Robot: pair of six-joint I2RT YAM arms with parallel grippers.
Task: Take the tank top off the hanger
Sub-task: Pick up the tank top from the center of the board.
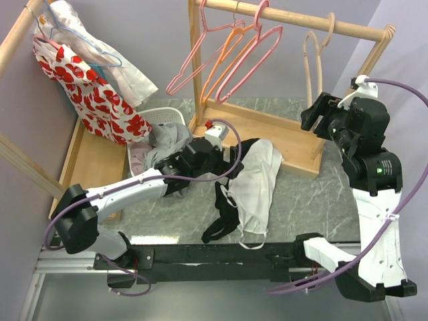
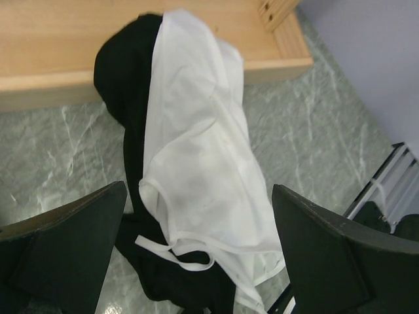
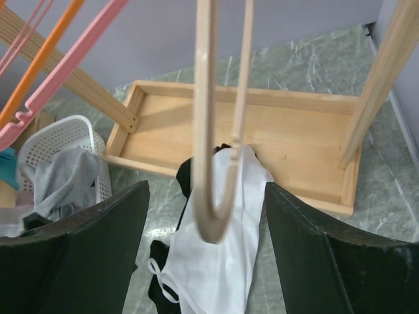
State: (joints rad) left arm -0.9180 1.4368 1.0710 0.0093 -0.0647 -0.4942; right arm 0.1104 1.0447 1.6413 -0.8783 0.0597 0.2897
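Tank top (image 1: 257, 177) is off the hanger (image 1: 314, 60). It lies crumpled on the surface (image 1: 307, 200), draped over a black garment (image 1: 224, 214), with its upper end lapping onto the edge of the rack base (image 1: 267, 127)

Left tool (image 1: 231, 157) sits low over the pile with its fingers spread wide. In the left wrist view the white fabric (image 2: 203, 163) runs down the gap between both fingers (image 2: 72, 248), and neither one touches it. I'm holding nothing on that side

Right tool (image 1: 314, 114) is up at the wooden hanger, which hangs bare from the rail (image 1: 294, 20). In the right wrist view the hanger's lower loop (image 3: 213, 163) hangs between the fingers (image 3: 98, 248) with clear space on both sides. Jaws are apart and grip nothing

In that same view the tank top (image 3: 216, 261) lies below the hanger, just in front of the rack base (image 3: 294, 131)

Elsewhere:
- Pink hangers (image 1: 254, 53) and an orange one (image 1: 224, 57) hang bare on the same rail
- A white basket (image 1: 167, 115) holding grey cloth sits left of the rack base
- A red floral garment (image 1: 93, 93) hangs on the left rack
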